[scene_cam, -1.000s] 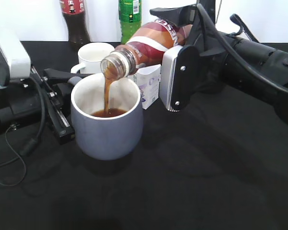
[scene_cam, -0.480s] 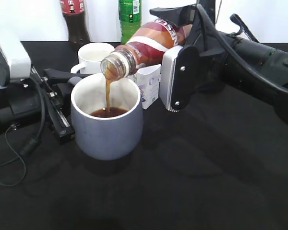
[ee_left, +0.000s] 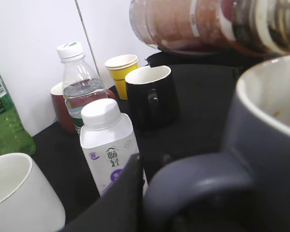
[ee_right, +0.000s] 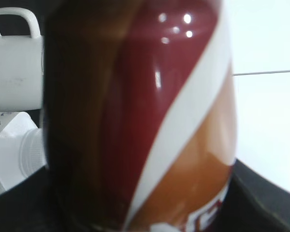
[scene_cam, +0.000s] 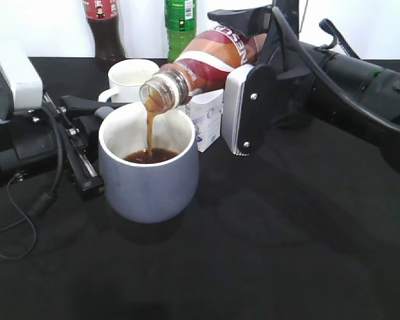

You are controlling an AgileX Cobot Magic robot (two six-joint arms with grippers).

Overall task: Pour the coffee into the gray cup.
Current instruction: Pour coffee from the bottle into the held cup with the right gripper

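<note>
**Coffee streaming into gray cup, bottle tipped in right gripper**

Gray cup (scene_cam: 149,172) is held upright above the black worktop (scene_cam: 267,253), nearest the exterior camera, left of centre. Pale inside; dark pool of coffee (scene_cam: 151,156) low in the bowl. Thin brown stream falls from the bottle mouth into the cup.

Left gripper (scene_cam: 87,143) sits at the cup's 9 o'clock. Left wrist view: cup handle (ee_left: 193,181) in close-up with a dark jaw part touching its left side. Exterior view shows black rails on either side of the handle zone; the jaws are clamped on the handle.

Bottle (scene_cam: 200,67) tilted, mouth down-left, held above the cup's far rim, about 12 o'clock from the cup centre. Mouth is clear of the rim, not touching. Right gripper (scene_cam: 250,73) comes in from 3 o'clock; jaws clamped on the bottle's labelled body. Right wrist view is filled by the brown, red and white label (ee_right: 150,116).

Just behind the cup, under the bottle: small white milk bottle (ee_left: 108,145). At its 10 o'clock, white mug (scene_cam: 130,79).

Far edge, against the white wall: cola bottle (scene_cam: 103,27), green bottle (scene_cam: 180,23). Left wrist view adds a black mug (ee_left: 152,96), a clear water bottle (ee_left: 79,87) and a yellow paper cup (ee_left: 122,67).
</note>
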